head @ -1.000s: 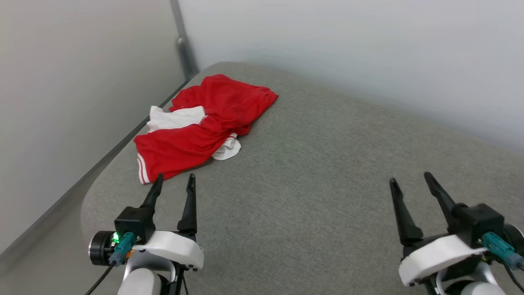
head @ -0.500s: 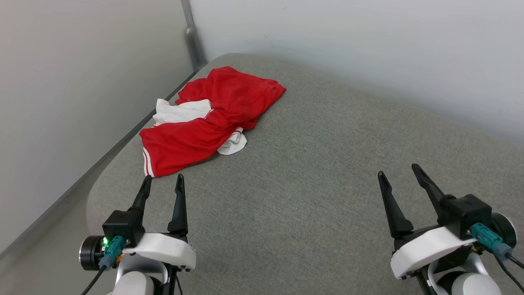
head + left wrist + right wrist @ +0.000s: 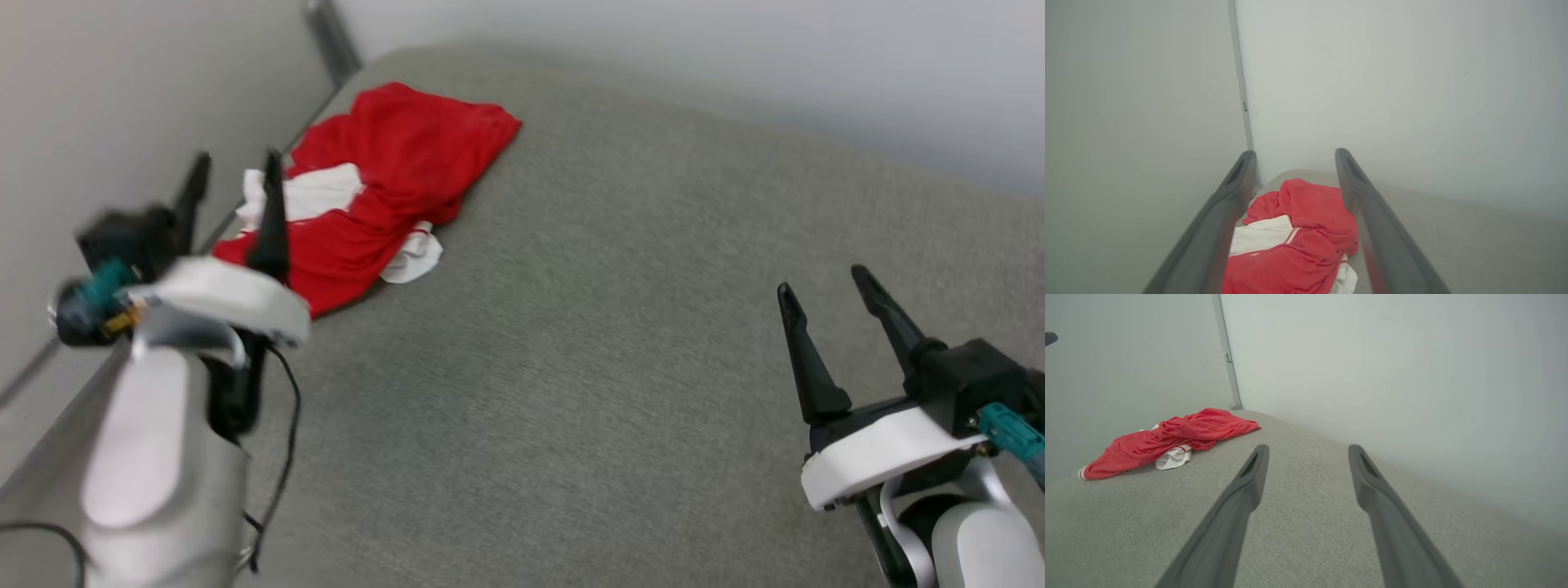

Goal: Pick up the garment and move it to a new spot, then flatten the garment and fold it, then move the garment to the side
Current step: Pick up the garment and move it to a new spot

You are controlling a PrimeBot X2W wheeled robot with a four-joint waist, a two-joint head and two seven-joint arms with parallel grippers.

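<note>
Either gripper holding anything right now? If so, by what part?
Nothing is held. The left gripper is open, raised near the garment, which lies crumpled on the grey cushion. The right gripper is open too, well apart from it.

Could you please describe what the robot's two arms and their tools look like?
The left tool and the right tool each have two long, tapering black fingers on a black block, above a curved white shell, with a teal connector at the side. The left forearm is rounded and silver-grey; a thin black cable loops beside it.
</note>
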